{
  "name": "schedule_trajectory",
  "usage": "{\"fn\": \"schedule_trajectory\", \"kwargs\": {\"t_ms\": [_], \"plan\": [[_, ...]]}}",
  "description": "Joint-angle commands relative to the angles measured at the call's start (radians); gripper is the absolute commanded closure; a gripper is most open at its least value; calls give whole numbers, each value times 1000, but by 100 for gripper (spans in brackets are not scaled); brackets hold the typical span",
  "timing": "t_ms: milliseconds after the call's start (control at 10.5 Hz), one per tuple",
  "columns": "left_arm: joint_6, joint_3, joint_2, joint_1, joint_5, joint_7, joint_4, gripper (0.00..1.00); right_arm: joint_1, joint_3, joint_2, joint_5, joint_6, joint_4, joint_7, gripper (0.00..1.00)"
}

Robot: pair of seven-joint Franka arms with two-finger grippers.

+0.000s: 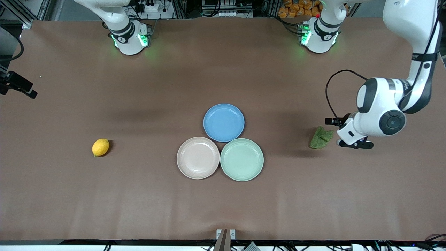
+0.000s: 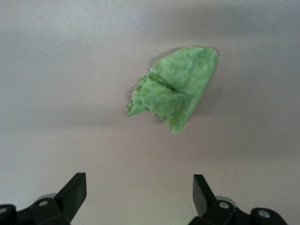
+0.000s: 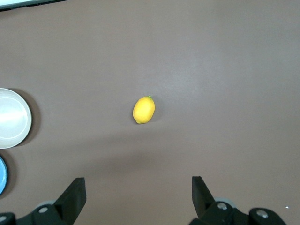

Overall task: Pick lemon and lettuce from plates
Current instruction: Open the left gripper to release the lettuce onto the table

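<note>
While the left gripper (image 2: 139, 194) hung low with its jaws spread wide and empty, the wrinkly green lettuce leaf (image 1: 321, 137) sat on the brown table (image 1: 139, 202) just beside it, toward the plates. Right gripper (image 3: 138, 197) was wide apart too, up over the small oval yellow lemon (image 1: 100, 147) lying toward the right arm's end. All three round shallow plates, blue, pale beige-pink (image 1: 198, 158) and pale mint green (image 1: 241, 159), touched in the middle, bare. Couldn't read any writing anywhere.
</note>
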State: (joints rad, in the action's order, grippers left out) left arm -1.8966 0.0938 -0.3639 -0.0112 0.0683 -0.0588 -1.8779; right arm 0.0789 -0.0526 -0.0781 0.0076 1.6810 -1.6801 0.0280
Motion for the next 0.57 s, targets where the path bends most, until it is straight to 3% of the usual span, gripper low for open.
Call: {"fn": "schedule_trajectory", "kwargs": {"t_ms": [0,191,286,477], "plan": [[114,27,8,8,10,4,110,0,1,10,-15,-18,-69,19,-2,0],[119,30,14,8,-20,2,126,0,1,10,-14,-18,-101,26,-3,0],[111,27,35,17,-106,1,134,0,1,10,-14,-17,-113,28,-3,0],[106,24,42,31,-163,8,228,0,1,10,-15,-8,-124,28,-2,0]]}}
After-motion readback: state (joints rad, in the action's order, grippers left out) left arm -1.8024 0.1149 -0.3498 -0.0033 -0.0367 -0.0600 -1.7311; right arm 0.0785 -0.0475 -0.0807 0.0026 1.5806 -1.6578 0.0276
